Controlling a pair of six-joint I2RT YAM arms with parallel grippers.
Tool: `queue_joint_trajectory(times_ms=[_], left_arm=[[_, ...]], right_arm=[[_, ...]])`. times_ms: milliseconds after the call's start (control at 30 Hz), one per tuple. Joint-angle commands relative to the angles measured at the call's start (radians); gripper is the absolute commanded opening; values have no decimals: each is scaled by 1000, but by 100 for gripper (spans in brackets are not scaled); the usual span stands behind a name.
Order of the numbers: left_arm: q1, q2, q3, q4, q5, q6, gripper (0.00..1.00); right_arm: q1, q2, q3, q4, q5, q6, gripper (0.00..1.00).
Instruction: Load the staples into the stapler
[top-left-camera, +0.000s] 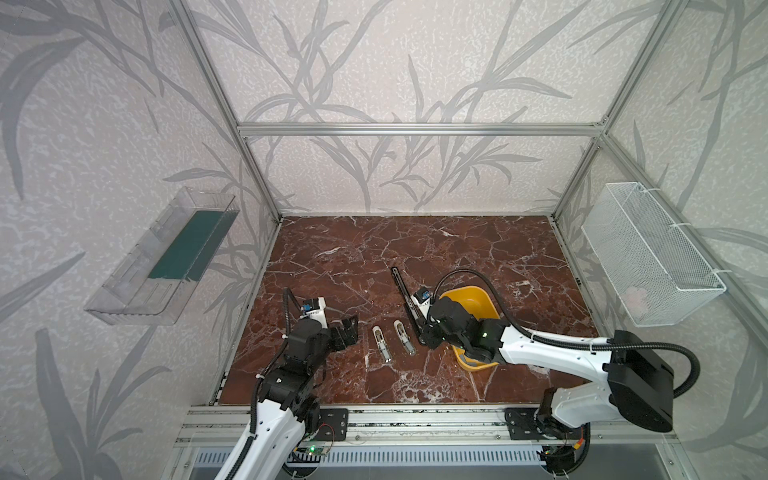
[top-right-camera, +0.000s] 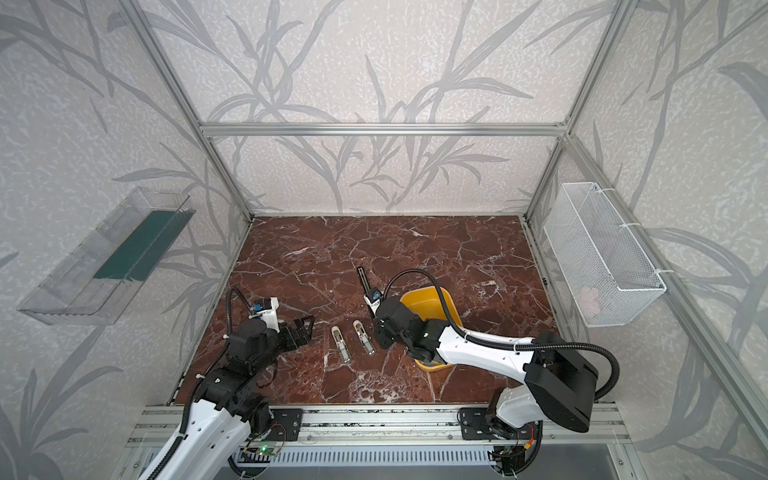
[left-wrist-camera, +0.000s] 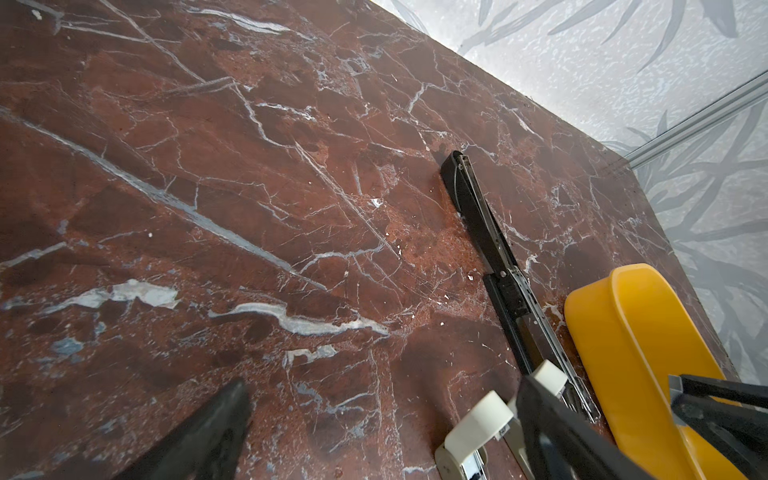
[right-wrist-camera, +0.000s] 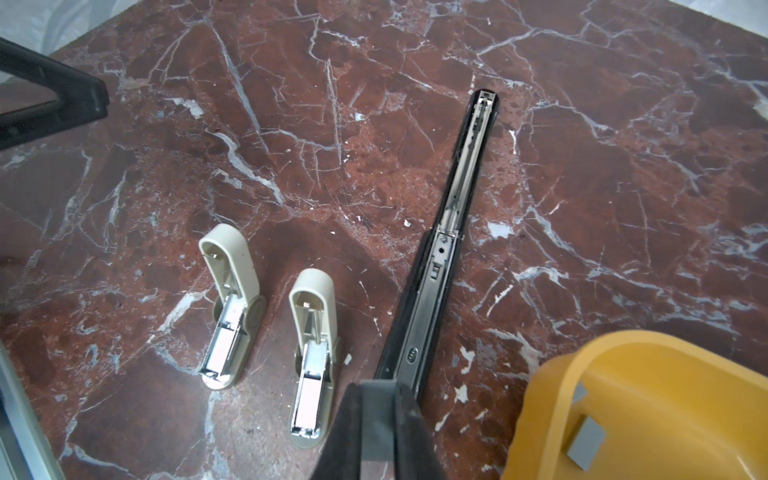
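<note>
Our right gripper is pinched tight on what looks like a flat grey strip of staples. Its tips are at the near end of the long black stapler, which lies folded open with its metal channel facing up. Just beside it sits a smooth yellow plastic tub with more grey staple blocks inside. Two rounded cream mini staplers lie open nearby. Our left gripper is spread wide and empty over the veined red marble table.

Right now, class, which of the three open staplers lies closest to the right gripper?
The long black stapler: the right gripper, shut on a staple strip, is at its near end; the cream mini staplers lie further toward the left arm.
</note>
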Motion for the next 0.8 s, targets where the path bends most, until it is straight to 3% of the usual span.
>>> queue_joint_trajectory(times_ms=[0, 333, 767], left_arm=[[-1, -19, 1, 25, 5, 6, 99], [-1, -32, -1, 21, 7, 5, 99], [-1, -32, -3, 22, 12, 3, 99]], right_arm=[[28, 34, 5, 45, -16, 24, 6], [53, 157, 44, 60, 54, 29, 3], [36, 150, 38, 48, 132, 42, 3]])
